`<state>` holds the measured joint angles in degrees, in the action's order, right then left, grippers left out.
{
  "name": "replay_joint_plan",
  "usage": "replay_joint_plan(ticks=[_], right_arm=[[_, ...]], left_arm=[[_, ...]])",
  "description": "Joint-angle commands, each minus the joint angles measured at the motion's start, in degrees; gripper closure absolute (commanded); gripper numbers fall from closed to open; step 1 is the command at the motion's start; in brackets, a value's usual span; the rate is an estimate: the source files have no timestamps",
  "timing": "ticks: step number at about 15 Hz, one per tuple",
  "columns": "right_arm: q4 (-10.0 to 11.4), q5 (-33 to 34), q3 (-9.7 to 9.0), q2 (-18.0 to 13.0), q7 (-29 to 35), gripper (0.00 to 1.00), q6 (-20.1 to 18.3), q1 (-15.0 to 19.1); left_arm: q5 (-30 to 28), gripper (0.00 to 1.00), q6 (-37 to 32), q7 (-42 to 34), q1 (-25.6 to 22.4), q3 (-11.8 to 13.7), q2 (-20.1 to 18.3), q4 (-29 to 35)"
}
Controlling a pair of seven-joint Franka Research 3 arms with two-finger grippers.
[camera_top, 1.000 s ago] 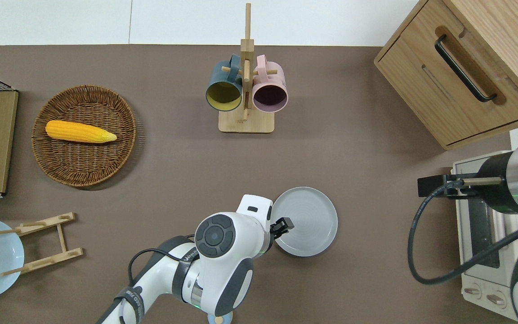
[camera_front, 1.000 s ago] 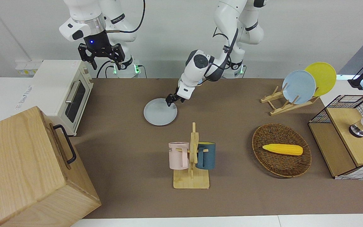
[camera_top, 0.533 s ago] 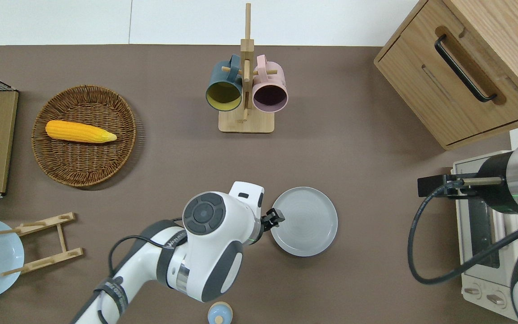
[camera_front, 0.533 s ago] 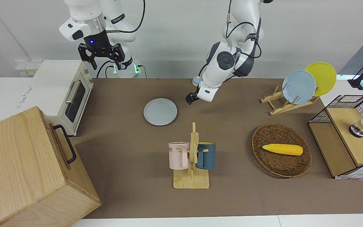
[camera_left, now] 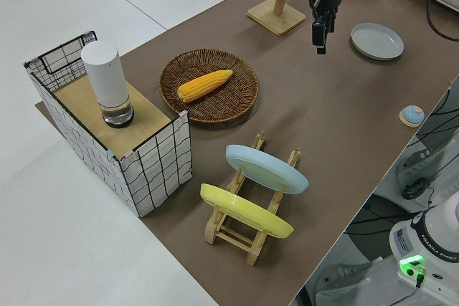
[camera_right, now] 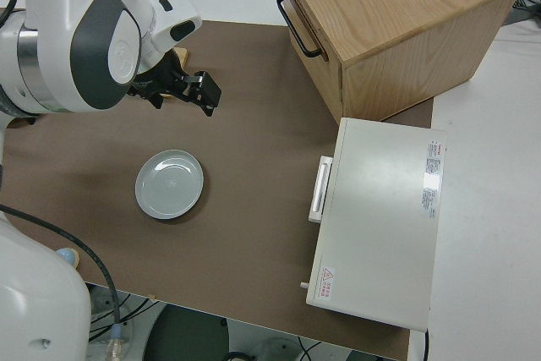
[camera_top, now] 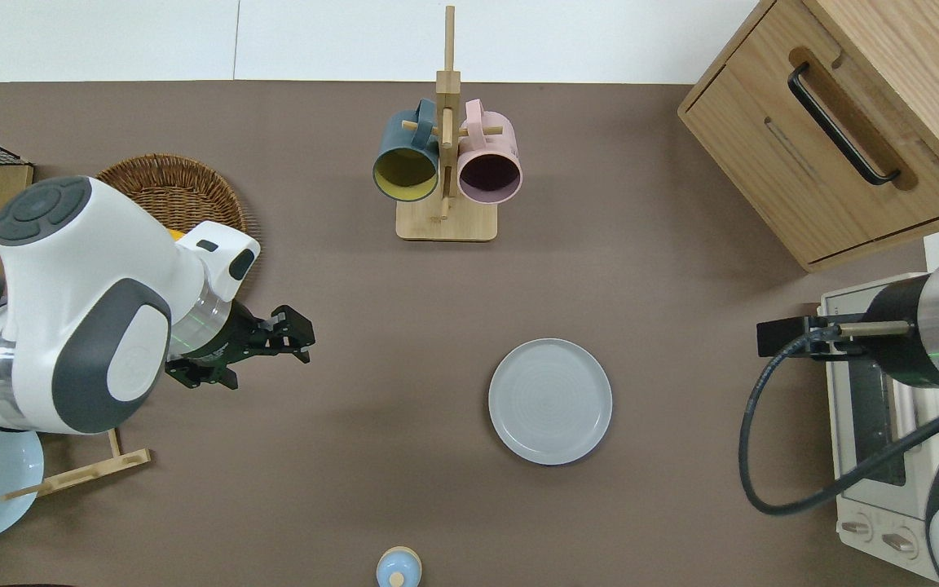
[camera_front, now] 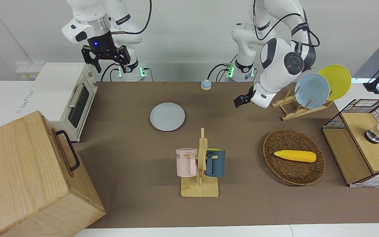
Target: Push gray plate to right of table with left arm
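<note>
The gray plate point(camera_front: 167, 116) lies flat on the brown table point(camera_front: 127, 98), nearer to the robots than the mug rack; it also shows in the overhead view point(camera_top: 550, 401) and the right side view point(camera_right: 169, 183). My left gripper point(camera_top: 294, 336) is up in the air over bare table between the wicker basket and the plate, well apart from the plate. Its fingers are open and empty. My right gripper point(camera_front: 110, 64) is parked, open and empty.
A mug rack point(camera_front: 200, 164) holds a pink and a blue mug. A wicker basket point(camera_front: 308, 171) holds corn. A plate rack point(camera_front: 294, 110), a wire shelf point(camera_front: 364, 141), a toaster oven point(camera_front: 67, 95), a wooden box point(camera_front: 28, 171) and a small blue knob point(camera_front: 206, 84) stand around.
My left gripper left the plate's edge, rose and swung away toward the left arm's end of the table. The plate has stayed where it was.
</note>
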<state>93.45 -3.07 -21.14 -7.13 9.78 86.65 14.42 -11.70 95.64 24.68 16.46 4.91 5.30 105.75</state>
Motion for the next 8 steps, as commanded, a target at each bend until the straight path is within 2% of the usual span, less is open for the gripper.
replay_joint_plan(ticks=[1, 4, 7, 8], right_arm=[[1.6, -1.2, -0.83, -1.6, 0.6, 0.005, 0.0, 1.4], [1.6, -1.2, -0.83, -1.6, 0.6, 0.005, 0.0, 1.4], [1.6, -1.2, -0.83, -1.6, 0.6, 0.005, 0.0, 1.4], [1.6, -1.2, -0.83, -1.6, 0.6, 0.005, 0.0, 1.4]], left_arm=[[8.0, 0.01, -6.9, -0.8, -0.4, -0.3, 0.2, -9.0], [11.2, 0.01, -8.1, -6.4, -0.7, -0.1, 0.2, -13.6], [11.7, 0.01, -8.2, -13.6, -2.2, -0.1, 0.2, -17.1], [11.7, 0.01, -8.2, -15.3, -2.4, 0.8, 0.2, -17.7]])
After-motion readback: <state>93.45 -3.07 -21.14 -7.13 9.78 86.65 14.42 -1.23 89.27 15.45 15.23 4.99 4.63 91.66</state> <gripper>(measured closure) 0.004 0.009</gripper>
